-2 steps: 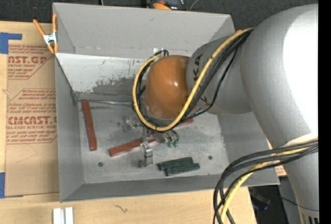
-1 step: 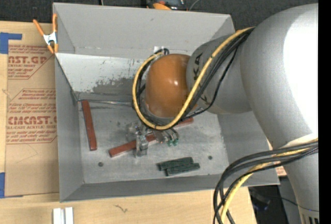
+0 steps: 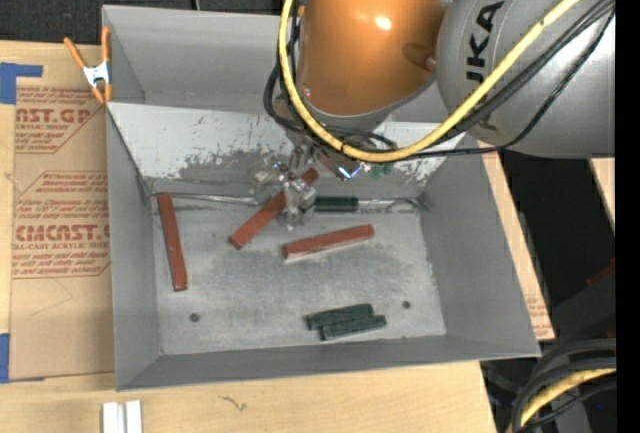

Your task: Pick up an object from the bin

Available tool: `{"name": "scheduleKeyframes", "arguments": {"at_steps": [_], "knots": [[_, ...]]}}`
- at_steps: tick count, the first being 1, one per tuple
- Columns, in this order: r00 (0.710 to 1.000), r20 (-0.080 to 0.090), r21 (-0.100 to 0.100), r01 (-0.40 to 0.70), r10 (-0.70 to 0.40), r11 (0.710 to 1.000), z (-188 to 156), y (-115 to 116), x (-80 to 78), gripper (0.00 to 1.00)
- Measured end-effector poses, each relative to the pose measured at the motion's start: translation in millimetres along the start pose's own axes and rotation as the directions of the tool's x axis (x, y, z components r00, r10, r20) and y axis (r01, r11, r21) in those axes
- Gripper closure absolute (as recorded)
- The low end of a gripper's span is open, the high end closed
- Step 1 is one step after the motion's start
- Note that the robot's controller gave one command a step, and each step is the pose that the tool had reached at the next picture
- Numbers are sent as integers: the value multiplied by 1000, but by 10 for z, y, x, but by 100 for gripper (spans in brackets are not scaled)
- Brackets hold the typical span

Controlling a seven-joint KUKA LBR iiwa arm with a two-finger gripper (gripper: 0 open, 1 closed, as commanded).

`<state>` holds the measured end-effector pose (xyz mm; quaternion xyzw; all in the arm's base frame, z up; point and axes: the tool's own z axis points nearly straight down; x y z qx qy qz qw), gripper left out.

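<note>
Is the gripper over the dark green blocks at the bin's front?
No, the gripper hangs farther back by a slanted red-brown stick, apart from the dark green blocks.

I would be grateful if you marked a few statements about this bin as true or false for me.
1. The hand is at the upper end of the slanted reddish-brown stick near the bin's middle. True.
2. Another reddish-brown stick, the left stick, lies along the left side of the floor. True.
3. The dark green bar at the front rests on top of a stick. False: it lies alone on the floor, apart from the sticks.
4. The central stick stands upright against the back wall. False: it lies flat near the middle.
5. The bin holds a dense heap. False: a few things lie spread out.
</note>
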<state>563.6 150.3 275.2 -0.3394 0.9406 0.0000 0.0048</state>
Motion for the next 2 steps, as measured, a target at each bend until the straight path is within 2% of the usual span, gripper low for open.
{"name": "scheduleKeyframes", "arguments": {"at_steps": [1, 2], "knots": [[997, -3, -6, 78, -78, 997, 13, 753, -576, 100], [990, -7, -5, 139, -139, 990, 95, 655, -362, 100]]}}
